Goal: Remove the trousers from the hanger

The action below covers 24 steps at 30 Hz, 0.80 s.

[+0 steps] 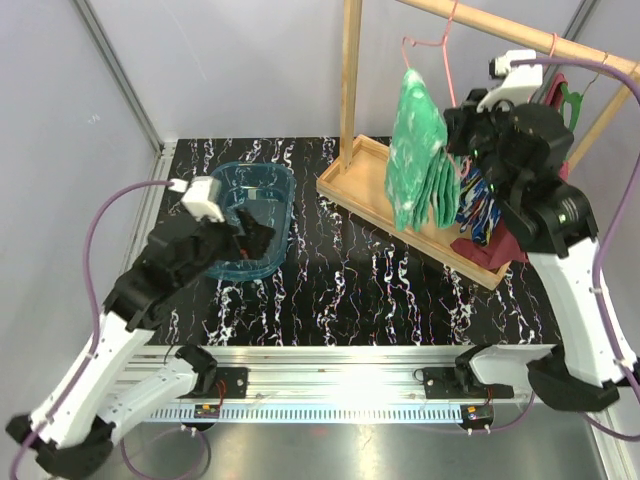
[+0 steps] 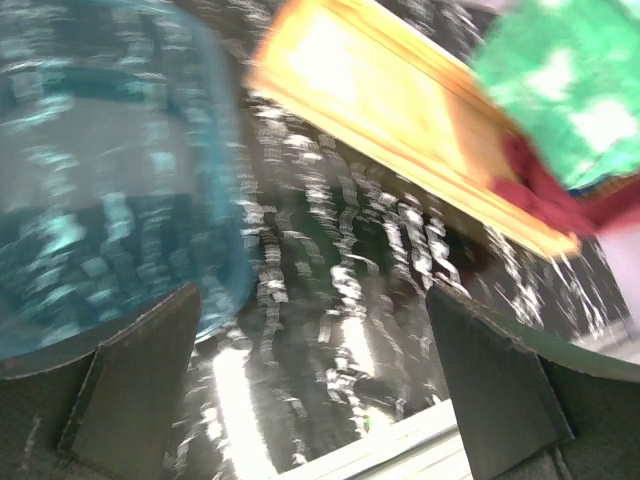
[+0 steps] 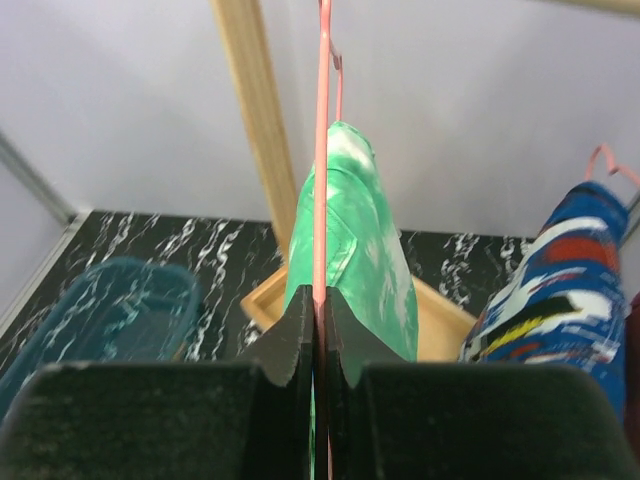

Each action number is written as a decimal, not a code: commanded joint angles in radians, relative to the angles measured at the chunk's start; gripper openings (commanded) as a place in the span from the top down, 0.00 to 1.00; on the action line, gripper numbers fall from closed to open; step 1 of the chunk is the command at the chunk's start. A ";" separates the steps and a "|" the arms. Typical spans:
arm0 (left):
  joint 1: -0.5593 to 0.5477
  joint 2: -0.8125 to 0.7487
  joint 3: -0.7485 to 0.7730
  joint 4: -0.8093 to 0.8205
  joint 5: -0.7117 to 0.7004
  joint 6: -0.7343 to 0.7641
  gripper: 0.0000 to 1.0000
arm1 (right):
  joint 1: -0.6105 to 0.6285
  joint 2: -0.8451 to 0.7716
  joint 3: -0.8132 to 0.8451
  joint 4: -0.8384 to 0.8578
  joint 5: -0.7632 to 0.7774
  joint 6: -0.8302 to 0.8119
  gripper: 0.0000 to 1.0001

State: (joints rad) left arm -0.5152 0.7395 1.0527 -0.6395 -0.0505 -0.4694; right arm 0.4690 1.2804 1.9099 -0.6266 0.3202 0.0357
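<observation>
The mottled green and white trousers hang on a pink hanger from the wooden rail. My right gripper is beside them, shut on the hanger's wire. In the right wrist view the green trousers hang just beyond the right gripper. The blue patched trousers hang to the right and also show in the right wrist view. My left gripper is open and empty, raised near the blue basket; its wrist view is blurred, with the left gripper over the table.
A clear blue basket stands at the left. The wooden rack has a post and a base tray. A maroon tank top hangs over the tray's right end. A green hanger hangs at the far right.
</observation>
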 commanded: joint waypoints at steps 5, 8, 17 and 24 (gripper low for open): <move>-0.391 0.129 0.070 0.323 -0.337 0.102 0.01 | 0.215 -0.170 -0.150 0.199 0.141 0.061 1.00; -0.543 0.179 0.090 0.417 -0.409 0.195 0.01 | 0.422 -0.182 -0.205 0.261 0.395 0.035 1.00; -0.747 0.317 0.201 0.503 -0.597 0.396 0.01 | 0.827 -0.024 -0.333 0.947 0.913 -0.428 1.00; -0.749 0.282 0.173 0.518 -0.726 0.455 0.07 | 0.846 0.074 -0.220 0.909 0.973 -0.412 1.00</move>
State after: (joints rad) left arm -1.2591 1.0550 1.2041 -0.2024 -0.6586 -0.0704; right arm 1.3041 1.3819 1.5589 0.0822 1.1854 -0.3569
